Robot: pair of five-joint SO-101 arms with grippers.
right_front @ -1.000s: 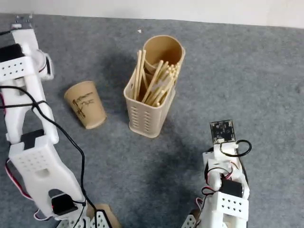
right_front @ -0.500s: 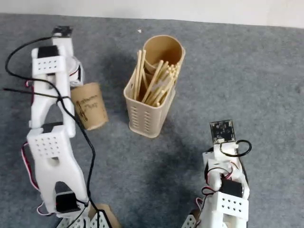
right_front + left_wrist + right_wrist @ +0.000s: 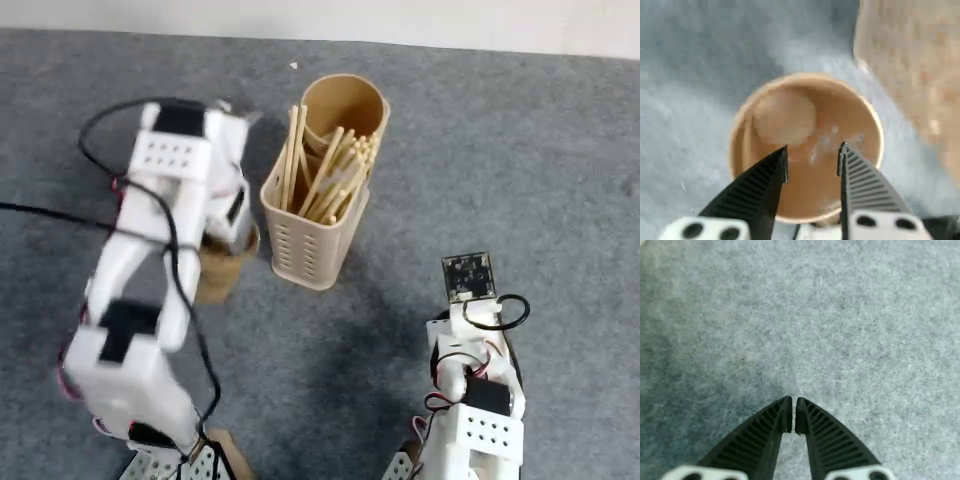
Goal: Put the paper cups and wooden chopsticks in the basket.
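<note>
A brown paper cup (image 3: pixel 805 150) stands mouth up on the grey carpet, just left of the basket (image 3: pixel 312 245). My left gripper (image 3: pixel 813 150) hangs open right over the cup's mouth, its fingertips (image 3: pixel 781 159) above the inside of the cup. In the high view the left arm (image 3: pixel 170 200) covers most of this cup (image 3: pixel 222 272). The beige slotted basket holds several wooden chopsticks (image 3: pixel 330 175) and another paper cup (image 3: pixel 345 105). My right gripper (image 3: pixel 793 415) is shut over bare carpet, with nothing in it.
The right arm (image 3: pixel 470 400) stands at the front right, apart from the basket. Grey carpet (image 3: pixel 520 170) lies open to the right of and behind the basket. A pale wall edge runs along the far side.
The left arm has swung from the far left edge rightward until its gripper is over the paper cup. The cup now shows slightly nearer the front. The right arm has not moved.
</note>
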